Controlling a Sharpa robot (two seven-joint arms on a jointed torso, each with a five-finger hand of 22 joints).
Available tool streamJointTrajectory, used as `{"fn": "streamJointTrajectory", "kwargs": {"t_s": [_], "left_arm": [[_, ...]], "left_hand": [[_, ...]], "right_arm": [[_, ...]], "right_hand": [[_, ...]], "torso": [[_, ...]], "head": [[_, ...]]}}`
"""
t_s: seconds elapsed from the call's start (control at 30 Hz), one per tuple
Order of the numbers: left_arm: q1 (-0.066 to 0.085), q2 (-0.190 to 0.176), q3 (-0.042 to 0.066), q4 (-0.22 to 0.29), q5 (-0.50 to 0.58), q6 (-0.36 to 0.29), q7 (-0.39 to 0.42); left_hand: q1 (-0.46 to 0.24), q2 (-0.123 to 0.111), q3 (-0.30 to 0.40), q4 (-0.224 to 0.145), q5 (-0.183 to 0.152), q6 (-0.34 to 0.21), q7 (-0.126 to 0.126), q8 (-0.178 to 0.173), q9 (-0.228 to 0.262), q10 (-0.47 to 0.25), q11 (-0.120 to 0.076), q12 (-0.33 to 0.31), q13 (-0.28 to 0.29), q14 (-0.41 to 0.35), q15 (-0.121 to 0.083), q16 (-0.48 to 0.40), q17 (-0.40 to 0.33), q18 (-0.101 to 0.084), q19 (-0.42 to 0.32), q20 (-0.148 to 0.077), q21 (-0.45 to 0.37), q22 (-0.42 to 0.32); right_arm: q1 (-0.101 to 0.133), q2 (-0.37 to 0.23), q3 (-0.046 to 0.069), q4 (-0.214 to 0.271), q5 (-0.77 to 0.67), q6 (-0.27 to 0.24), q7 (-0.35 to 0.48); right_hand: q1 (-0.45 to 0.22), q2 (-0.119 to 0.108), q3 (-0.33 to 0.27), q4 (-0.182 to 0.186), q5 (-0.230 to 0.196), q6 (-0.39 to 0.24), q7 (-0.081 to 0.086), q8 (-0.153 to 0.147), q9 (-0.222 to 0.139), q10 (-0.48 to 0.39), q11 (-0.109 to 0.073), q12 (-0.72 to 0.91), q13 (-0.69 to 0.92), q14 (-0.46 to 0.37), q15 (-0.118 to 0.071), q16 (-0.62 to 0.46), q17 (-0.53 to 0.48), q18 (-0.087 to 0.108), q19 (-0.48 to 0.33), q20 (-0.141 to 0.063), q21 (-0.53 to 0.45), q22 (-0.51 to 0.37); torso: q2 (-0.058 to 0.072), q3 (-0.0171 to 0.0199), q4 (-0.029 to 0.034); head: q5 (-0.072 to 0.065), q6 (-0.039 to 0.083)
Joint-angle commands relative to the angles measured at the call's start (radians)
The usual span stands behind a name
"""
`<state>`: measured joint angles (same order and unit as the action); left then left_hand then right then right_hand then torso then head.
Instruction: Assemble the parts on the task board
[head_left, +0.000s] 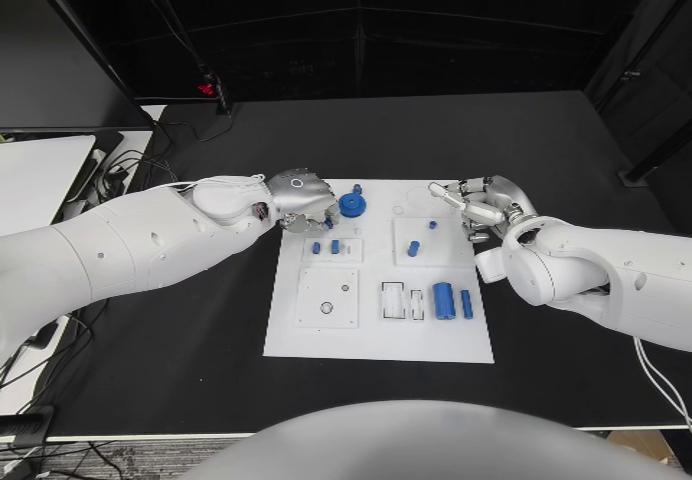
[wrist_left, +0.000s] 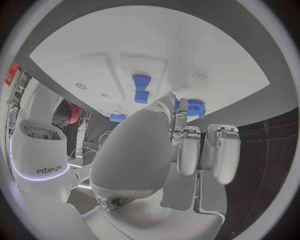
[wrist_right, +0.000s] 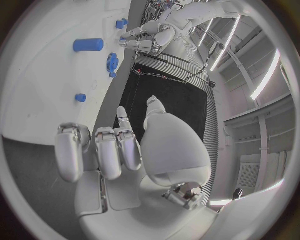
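Observation:
The white task board (head_left: 378, 335) lies in the middle of the black table. A blue gear (head_left: 351, 207) sits near its far left corner. My left hand (head_left: 300, 194) is right beside it, and thumb and fingertip are near its rim while the other fingers (wrist_left: 187, 150) stay folded. Small blue pegs (head_left: 325, 246) and another peg (head_left: 413, 248) stand mid-board. Two blue cylinders (head_left: 453, 301) lie at the near right. My right hand (head_left: 483, 205) hovers at the board's far right edge, most of its fingers (wrist_right: 103, 150) curled in and holding nothing.
A square white recessed plate (head_left: 327, 297) and a slotted holder (head_left: 394, 299) sit on the near half of the board. Cables (head_left: 137, 160) run along the table's left edge. Black table surface (head_left: 577, 150) surrounds the board on all sides.

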<state>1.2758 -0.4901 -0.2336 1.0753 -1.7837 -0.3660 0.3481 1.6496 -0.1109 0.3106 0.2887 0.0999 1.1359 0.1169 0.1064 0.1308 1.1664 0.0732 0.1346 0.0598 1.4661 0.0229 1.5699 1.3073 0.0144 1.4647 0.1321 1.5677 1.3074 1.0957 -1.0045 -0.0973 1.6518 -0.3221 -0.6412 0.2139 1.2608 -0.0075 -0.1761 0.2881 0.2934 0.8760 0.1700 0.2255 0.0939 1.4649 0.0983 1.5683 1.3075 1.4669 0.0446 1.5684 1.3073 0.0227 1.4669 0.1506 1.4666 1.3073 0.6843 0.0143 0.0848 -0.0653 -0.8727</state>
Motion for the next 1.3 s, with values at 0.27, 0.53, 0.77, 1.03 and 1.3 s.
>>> {"fn": "streamJointTrajectory", "kwargs": {"t_s": [0.27, 0.53, 0.77, 1.03, 1.3], "left_arm": [[-0.004, -0.004, -0.003, 0.007, -0.001, 0.028, 0.041], [-0.004, -0.005, -0.003, 0.012, -0.001, -0.012, 0.047], [-0.004, -0.004, -0.003, 0.014, -0.001, -0.015, 0.047], [-0.004, -0.002, -0.003, 0.01, -0.001, 0.018, 0.023], [-0.004, -0.001, -0.003, 0.005, -0.004, 0.032, 0.007]], "left_hand": [[-0.008, 0.003, 0.006, 0.001, -0.002, 0.003, 0.004, 0.004, -0.001, 0.008, 0.0, -0.007, 0.001, 0.105, -0.002, 0.001, 0.263, -0.014, 0.106, -0.008, 0.003, 0.263], [-0.007, -0.011, 0.011, 0.0, -0.001, -0.022, 0.011, -0.011, -0.009, 0.006, 0.005, -0.021, 0.001, 0.105, 0.0, 0.001, 0.263, -0.014, 0.106, -0.007, 0.003, 0.263], [-0.006, -0.017, 0.017, 0.0, 0.002, -0.039, 0.016, -0.02, -0.015, 0.005, 0.008, -0.029, 0.001, 0.105, 0.003, 0.001, 0.263, -0.014, 0.106, -0.005, 0.003, 0.263], [-0.007, -0.019, 0.02, 0.001, 0.002, -0.044, 0.018, -0.023, -0.017, -0.003, 0.011, -0.037, 0.001, 0.105, 0.006, 0.001, 0.263, -0.014, 0.106, -0.004, 0.003, 0.263], [-0.008, -0.019, 0.023, 0.001, 0.001, -0.046, 0.02, -0.023, -0.019, -0.009, 0.014, -0.043, 0.0, 0.105, 0.008, 0.001, 0.263, -0.014, 0.106, -0.003, 0.003, 0.263]], "right_arm": [[0.001, -0.001, 0.0, 0.002, 0.0, -0.005, 0.005], [0.001, -0.001, 0.0, 0.001, 0.0, -0.006, 0.004], [0.001, -0.001, 0.0, 0.001, 0.0, -0.006, 0.004], [0.001, 0.0, 0.0, 0.002, 0.0, -0.005, 0.004], [0.001, -0.001, 0.0, 0.003, 0.0, -0.004, 0.003]], "right_hand": [[0.004, 0.01, -0.006, -0.002, 0.005, -0.005, 0.001, 0.004, 0.001, 0.106, -0.003, 0.003, 0.263, 0.104, -0.005, 0.002, 0.263, 0.012, 0.003, -0.001, -0.002, 0.216], [0.004, 0.01, -0.006, -0.002, 0.005, -0.005, 0.001, 0.004, 0.001, 0.106, -0.003, 0.003, 0.263, 0.104, -0.005, 0.002, 0.263, 0.012, 0.003, -0.001, -0.002, 0.216], [0.004, 0.01, -0.006, -0.002, 0.005, -0.005, 0.001, 0.004, 0.001, 0.106, -0.003, 0.003, 0.263, 0.104, -0.005, 0.002, 0.263, 0.012, 0.003, -0.001, -0.002, 0.216], [0.004, 0.01, -0.006, -0.002, 0.005, -0.005, 0.001, 0.004, 0.001, 0.106, -0.003, 0.003, 0.263, 0.104, -0.005, 0.002, 0.263, 0.012, 0.003, -0.001, -0.002, 0.216], [0.004, 0.01, -0.006, -0.002, 0.005, -0.005, 0.001, 0.004, 0.001, 0.106, -0.003, 0.003, 0.263, 0.104, -0.005, 0.002, 0.263, 0.012, 0.003, -0.001, -0.002, 0.216]], "torso": [[-0.001, 0.0, 0.0011], [0.0, -0.0002, 0.0007], [0.0, 0.0003, 0.0004], [0.0, 0.0, -0.0002], [0.0, 0.0001, 0.0006]], "head": [[-0.003, 0.0], [-0.001, 0.0], [0.0, 0.0], [0.0, 0.0], [-0.001, 0.0]]}}
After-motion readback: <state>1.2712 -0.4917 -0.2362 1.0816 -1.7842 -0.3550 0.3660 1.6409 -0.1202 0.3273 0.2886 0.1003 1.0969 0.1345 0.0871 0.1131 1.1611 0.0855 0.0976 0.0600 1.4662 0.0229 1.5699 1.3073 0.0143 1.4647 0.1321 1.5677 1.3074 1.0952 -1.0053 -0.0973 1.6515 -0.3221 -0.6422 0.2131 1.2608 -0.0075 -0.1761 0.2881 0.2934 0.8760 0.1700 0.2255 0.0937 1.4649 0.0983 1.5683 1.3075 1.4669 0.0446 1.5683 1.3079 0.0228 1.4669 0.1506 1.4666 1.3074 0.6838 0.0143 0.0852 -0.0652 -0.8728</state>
